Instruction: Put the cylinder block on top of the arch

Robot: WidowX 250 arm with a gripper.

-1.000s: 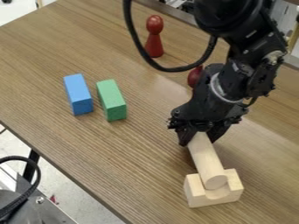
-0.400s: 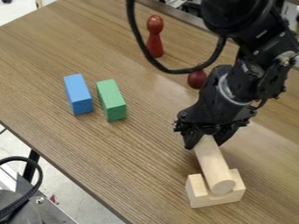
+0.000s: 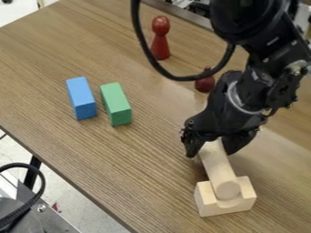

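- Cylinder block point(image 3: 218, 167): near end in the notch of the arch point(image 3: 225, 209), far end at the claw point(image 3: 213, 149).
- Grip: you cannot tell.
- Centre it over the notch before backing off.

The camera view looks down at a slant from above the near edge of the brown wood-grain table point(image 3: 146, 173), facing across to the far edge at upper right. It sits close enough to show the grain, yet far enough back to take in parts of both edges and the grey speckled floor point(image 3: 79, 211) at lower left
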